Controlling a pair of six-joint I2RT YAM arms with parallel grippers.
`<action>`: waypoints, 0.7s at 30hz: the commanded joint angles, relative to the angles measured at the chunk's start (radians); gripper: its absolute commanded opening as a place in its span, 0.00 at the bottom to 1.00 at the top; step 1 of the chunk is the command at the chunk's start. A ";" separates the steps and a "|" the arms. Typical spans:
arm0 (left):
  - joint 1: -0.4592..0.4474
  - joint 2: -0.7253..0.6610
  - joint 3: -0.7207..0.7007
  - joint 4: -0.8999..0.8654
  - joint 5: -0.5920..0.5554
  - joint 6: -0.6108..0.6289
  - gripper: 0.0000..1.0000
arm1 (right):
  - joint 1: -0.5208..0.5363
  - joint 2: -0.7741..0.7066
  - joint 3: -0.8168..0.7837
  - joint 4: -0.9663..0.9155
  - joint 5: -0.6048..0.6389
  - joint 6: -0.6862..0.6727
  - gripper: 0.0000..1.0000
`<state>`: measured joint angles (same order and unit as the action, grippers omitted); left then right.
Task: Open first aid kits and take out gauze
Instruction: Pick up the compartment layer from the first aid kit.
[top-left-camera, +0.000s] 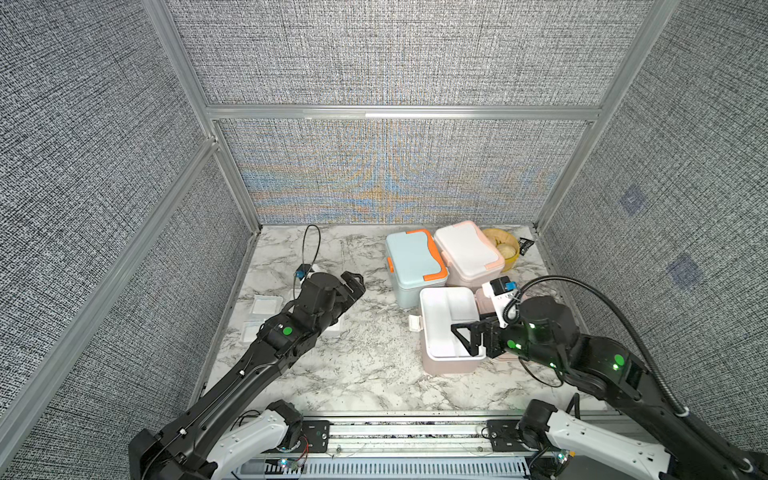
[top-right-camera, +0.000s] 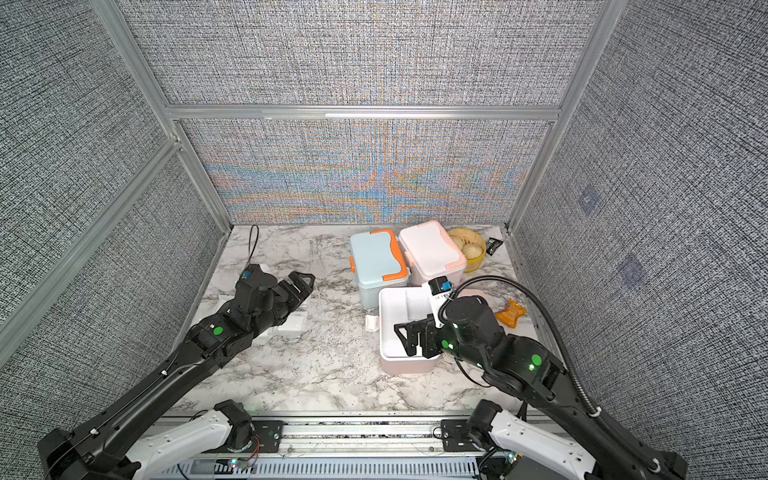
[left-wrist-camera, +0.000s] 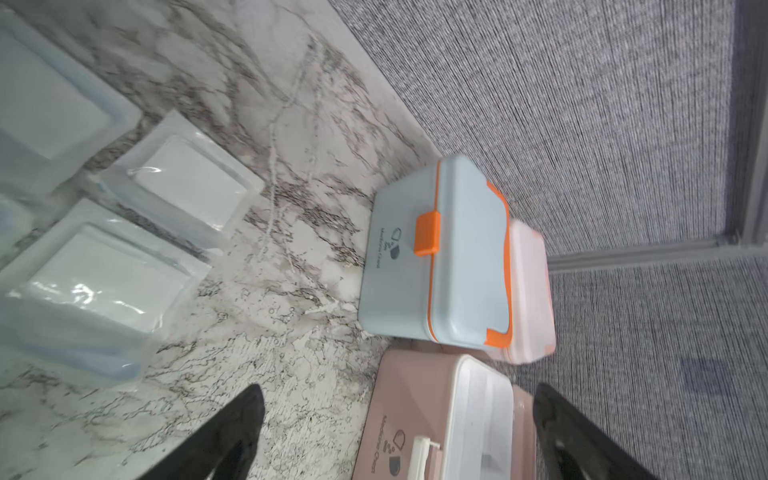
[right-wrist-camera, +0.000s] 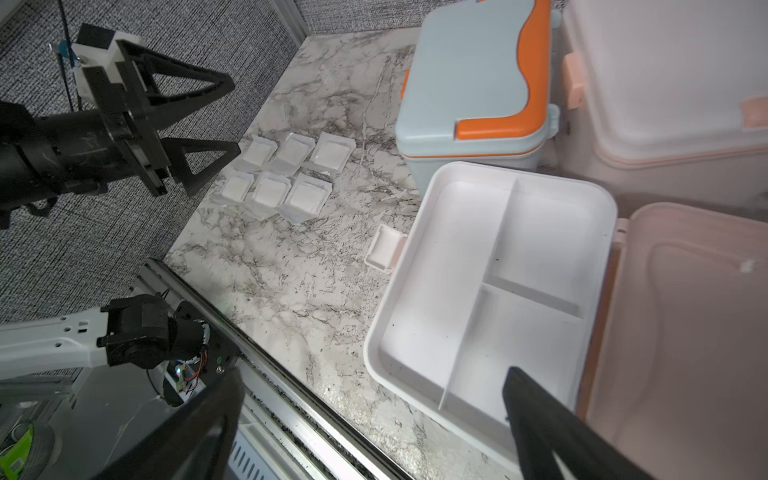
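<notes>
Gauze (right-wrist-camera: 272, 189): six flat white pads in clear wrappers, laid in two neat rows of three on the worktop (top-left-camera: 365, 374), over on the left side, well apart from the boxes. Put there, most likely, to keep things already out away from boxes not yet opened.

Close by the pads, up off the worktop, the left gripper (right-wrist-camera: 232, 116), fingers wide apart, holding nothing, pointed toward the boxes.

Across the worktop, the pink first aid kit (top-left-camera: 451, 365), lid (right-wrist-camera: 685, 332) flipped right back, white latch (right-wrist-camera: 384, 249) hanging loose at the side. Inside, a white tray (right-wrist-camera: 490, 270) with three parts, all bare. Nothing left in there to take, by the look of things.

Over that tray, the right gripper (top-left-camera: 463, 340), fingers also wide apart, clamped on nothing.

Just behind the pink one, the blue first aid kit (top-left-camera: 415, 266) with orange trim and the white first aid kit (top-left-camera: 469, 249) with peach trim, side by side, both with lids down. Probably next to open, starting with the orange clip (left-wrist-camera: 428, 232) on the blue one.

Further back in the corner, a yellow basket (top-left-camera: 503, 245) of buns and a small black packet (top-left-camera: 525, 245). Near the right edge, an orange wrapper (top-right-camera: 511, 311). Not part of the job, so best left alone.
</notes>
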<state>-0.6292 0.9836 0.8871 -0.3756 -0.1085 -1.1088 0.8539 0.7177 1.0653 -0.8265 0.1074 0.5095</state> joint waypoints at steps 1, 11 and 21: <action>-0.005 -0.007 -0.021 0.104 0.181 0.202 1.00 | 0.000 -0.075 -0.010 -0.080 0.109 0.036 0.99; -0.139 0.065 -0.061 0.351 0.336 0.359 1.00 | -0.001 -0.189 -0.064 -0.103 0.171 0.045 0.99; -0.214 0.105 -0.211 0.710 0.432 0.390 1.00 | -0.005 0.006 -0.097 -0.021 0.175 -0.005 0.99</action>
<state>-0.8379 1.0817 0.7071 0.1505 0.2657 -0.7334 0.8509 0.6815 0.9600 -0.8928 0.2649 0.5331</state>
